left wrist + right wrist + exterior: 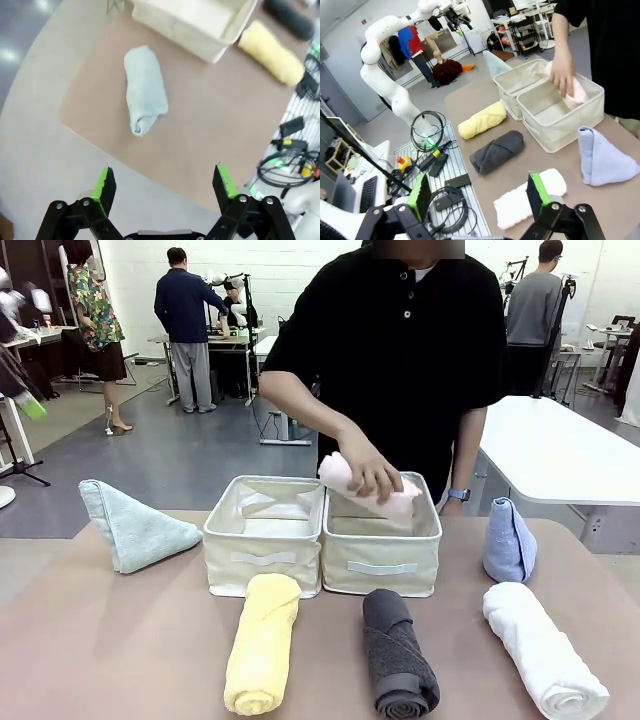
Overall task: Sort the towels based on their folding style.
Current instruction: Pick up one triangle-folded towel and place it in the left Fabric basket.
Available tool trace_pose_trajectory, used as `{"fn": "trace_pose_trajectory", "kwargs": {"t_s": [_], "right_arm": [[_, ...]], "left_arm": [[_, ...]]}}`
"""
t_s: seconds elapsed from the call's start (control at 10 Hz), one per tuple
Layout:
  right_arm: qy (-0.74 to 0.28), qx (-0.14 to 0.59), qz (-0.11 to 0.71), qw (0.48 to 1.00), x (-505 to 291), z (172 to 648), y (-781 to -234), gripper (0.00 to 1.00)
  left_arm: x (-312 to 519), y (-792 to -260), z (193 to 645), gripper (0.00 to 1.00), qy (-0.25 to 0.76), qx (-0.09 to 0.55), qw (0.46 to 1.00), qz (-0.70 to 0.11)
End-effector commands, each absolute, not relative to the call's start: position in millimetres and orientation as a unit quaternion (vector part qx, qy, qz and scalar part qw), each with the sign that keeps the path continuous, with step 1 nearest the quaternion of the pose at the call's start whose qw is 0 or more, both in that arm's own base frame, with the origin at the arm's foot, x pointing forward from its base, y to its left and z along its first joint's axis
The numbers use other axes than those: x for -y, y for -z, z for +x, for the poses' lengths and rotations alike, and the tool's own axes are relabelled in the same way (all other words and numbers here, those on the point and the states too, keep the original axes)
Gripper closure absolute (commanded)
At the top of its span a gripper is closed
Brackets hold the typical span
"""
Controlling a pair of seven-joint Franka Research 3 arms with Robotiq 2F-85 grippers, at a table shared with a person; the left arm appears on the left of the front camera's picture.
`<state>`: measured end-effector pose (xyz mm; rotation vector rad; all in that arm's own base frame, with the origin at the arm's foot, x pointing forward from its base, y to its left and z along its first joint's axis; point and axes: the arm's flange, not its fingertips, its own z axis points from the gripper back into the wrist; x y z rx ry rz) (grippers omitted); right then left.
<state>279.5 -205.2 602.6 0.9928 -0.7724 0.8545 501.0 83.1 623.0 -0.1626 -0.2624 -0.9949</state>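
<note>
A person's hand lowers a pink rolled towel into the right beige bin. In front of the bins lie a yellow roll, a dark grey roll and a white roll. A pale green cone-shaped towel sits at the left, a light blue cone at the right. My left gripper hangs open above the table's edge, short of the green towel. My right gripper hangs open short of the white roll, with nothing between its fingers.
The left beige bin stands beside the right one at mid-table. Cables and a power strip lie off the table's near edge. The left arm rises in the right wrist view. Another white table stands behind right.
</note>
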Motion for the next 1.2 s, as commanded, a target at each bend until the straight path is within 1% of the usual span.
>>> {"fn": "trace_pose_trajectory", "kwargs": {"t_s": [0.0, 0.1, 0.2, 0.3, 0.4, 0.8, 0.9, 1.1], "right_arm": [[-0.393, 0.361, 0.453, 0.715, 206.3, 280.9, -604.5, 0.00], [-0.393, 0.361, 0.453, 0.715, 206.3, 280.9, -604.5, 0.00], [-0.393, 0.361, 0.453, 0.715, 206.3, 280.9, -604.5, 0.00], [-0.393, 0.361, 0.453, 0.715, 206.3, 280.9, -604.5, 0.00], [-0.393, 0.361, 0.453, 0.715, 206.3, 280.9, -604.5, 0.00], [-0.393, 0.361, 0.453, 0.715, 206.3, 280.9, -604.5, 0.00], [-0.393, 0.361, 0.453, 0.715, 206.3, 280.9, -604.5, 0.00], [-0.393, 0.361, 0.453, 0.715, 206.3, 280.9, -604.5, 0.00]], "left_arm": [[-70.9, -587.2, 523.2, 0.00, 0.475, 0.040, 0.877, -0.064], [-63.5, -564.1, 538.0, 0.00, 0.473, 0.022, 0.879, -0.059], [-56.9, -542.7, 550.6, 0.00, 0.468, 0.013, 0.881, -0.071], [-51.5, -521.7, 557.6, 0.00, 0.463, 0.007, 0.883, -0.075], [-48.2, -506.8, 564.4, 0.00, 0.462, 0.015, 0.885, -0.062], [-50.6, -479.2, 561.8, 0.00, 0.495, 0.015, 0.869, -0.004], [-50.4, -468.7, 558.9, 0.00, 0.503, 0.009, 0.864, -0.002], [-48.7, -456.0, 557.4, 0.00, 0.507, 0.019, 0.861, -0.026]]}}
